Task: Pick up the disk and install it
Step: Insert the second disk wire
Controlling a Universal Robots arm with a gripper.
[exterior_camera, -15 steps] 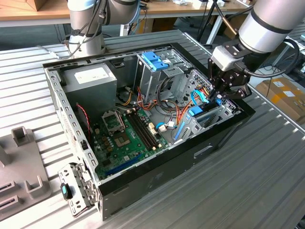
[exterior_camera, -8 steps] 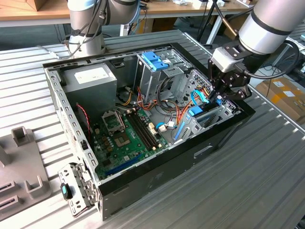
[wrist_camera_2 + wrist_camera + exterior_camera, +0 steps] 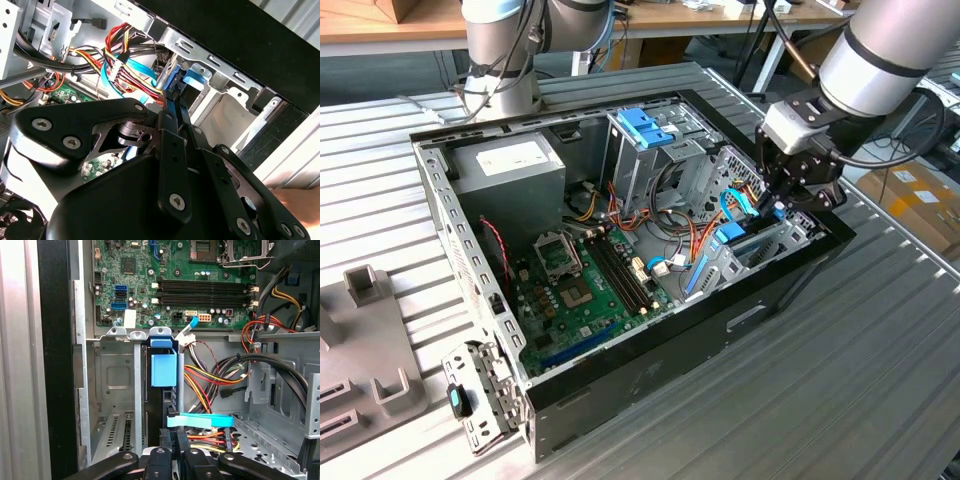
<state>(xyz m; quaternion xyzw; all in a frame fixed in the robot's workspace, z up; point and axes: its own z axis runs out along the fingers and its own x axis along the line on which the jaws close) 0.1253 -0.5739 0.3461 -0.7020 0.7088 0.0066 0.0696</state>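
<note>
Black two-finger gripper (image 3: 782,205) on the silver-grey arm hangs over the front corner of the open black desktop computer case (image 3: 720,330), at the exterior view's right. In both wrist views its fingers (image 3: 167,450) stand pressed close together around a thin dark edge. That edge belongs to the disk (image 3: 163,369), a flat drive with blue plastic side rails, standing on edge in the slot of the grey metal drive bay (image 3: 117,385) directly below the fingers. The jaws are closed on the disk's upper edge, as far as the views show.

Just beside the fingers: a light blue flat ribbon cable (image 3: 200,420) and a bundle of red, yellow and orange wires (image 3: 132,60). Beyond the bay lies the green motherboard (image 3: 585,295). Farther from the gripper, a metal drive cage topped by a blue latch (image 3: 642,128), then the grey power-supply box (image 3: 510,175) at the case's far corner. The case sits on a ribbed metal table (image 3: 840,400).
</note>
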